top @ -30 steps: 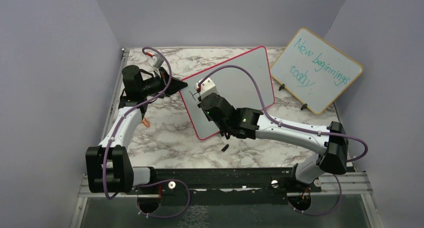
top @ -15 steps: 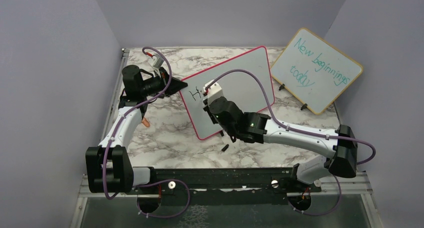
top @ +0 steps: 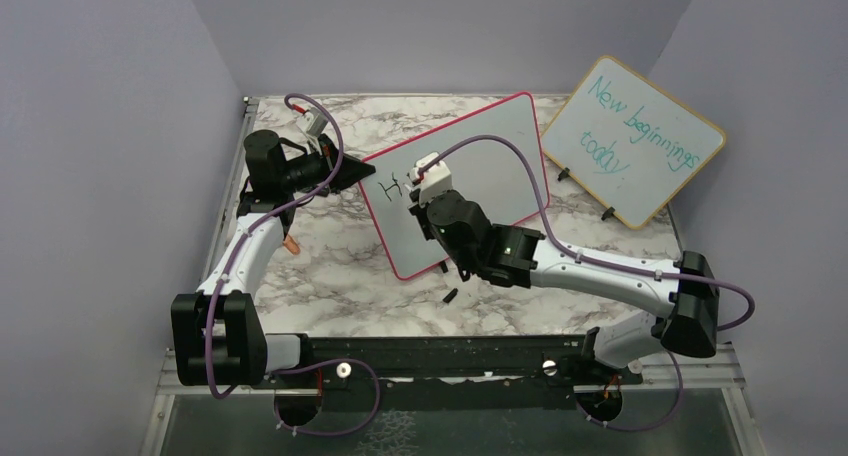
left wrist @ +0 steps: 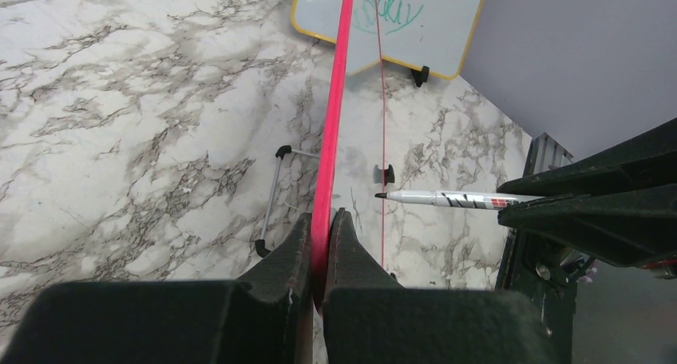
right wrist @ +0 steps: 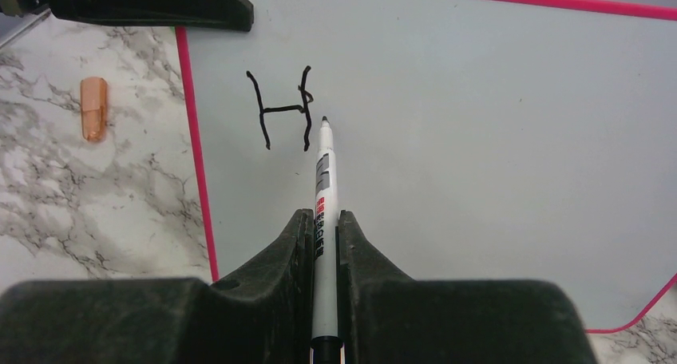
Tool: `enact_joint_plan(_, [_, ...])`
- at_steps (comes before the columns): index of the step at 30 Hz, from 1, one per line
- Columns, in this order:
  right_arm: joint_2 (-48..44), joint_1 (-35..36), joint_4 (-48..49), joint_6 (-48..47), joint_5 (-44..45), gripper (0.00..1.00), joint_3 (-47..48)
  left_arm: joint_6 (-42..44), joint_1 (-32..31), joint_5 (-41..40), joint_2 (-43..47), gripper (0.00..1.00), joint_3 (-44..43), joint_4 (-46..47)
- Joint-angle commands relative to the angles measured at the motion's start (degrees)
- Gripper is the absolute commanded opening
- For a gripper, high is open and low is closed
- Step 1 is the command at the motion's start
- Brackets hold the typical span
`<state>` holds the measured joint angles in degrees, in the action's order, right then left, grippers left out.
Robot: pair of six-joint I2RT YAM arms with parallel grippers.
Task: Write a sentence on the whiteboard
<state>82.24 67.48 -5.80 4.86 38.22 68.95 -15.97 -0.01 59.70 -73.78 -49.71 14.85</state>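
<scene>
Whiteboard [top: 500, 146] with a pink-red frame stands tilted on the marble desk [top: 330, 266]. The left gripper [left wrist: 321, 220] is pressed together on its left edge. The right gripper [right wrist: 321, 220] pinches a marker [right wrist: 323, 172], whose tip is just beside a black letter H [right wrist: 283, 108] near the board's upper left corner.

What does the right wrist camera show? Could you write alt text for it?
The right gripper grips a white marker pen, its tip just right of a black handwritten letter H on a large white whiteboard with a pink-red frame. A small orange cylinder lies on the marble-patterned table to the board's left.
</scene>
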Motion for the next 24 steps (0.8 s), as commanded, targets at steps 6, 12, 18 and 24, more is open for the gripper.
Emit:
enact_joint_plan(6, [2.53, -0.29, 0.78, -0.03, 3.09, 0.01, 1.95, 8.84, -1.49, -1.82, -1.54, 0.00, 1.99, -6.06])
enact_joint_plan(12, [2.54, -0.42, 1.44, -0.19, 3.27, 0.01, 1.89, 8.85, -1.53, -1.80, -1.53, 0.00, 1.99, -6.06])
enact_joint_plan(18, [3.02, -0.66, 1.89, -0.34, 2.71, 0.01, 2.23, 8.85, -1.57, -1.87, -1.54, 0.00, 1.99, -6.09])
enact_joint_plan(24, [3.89, -0.80, 1.52, -0.34, 1.77, 0.01, 2.76, 8.93, -1.50, -1.82, -1.54, 0.00, 1.90, -6.07])
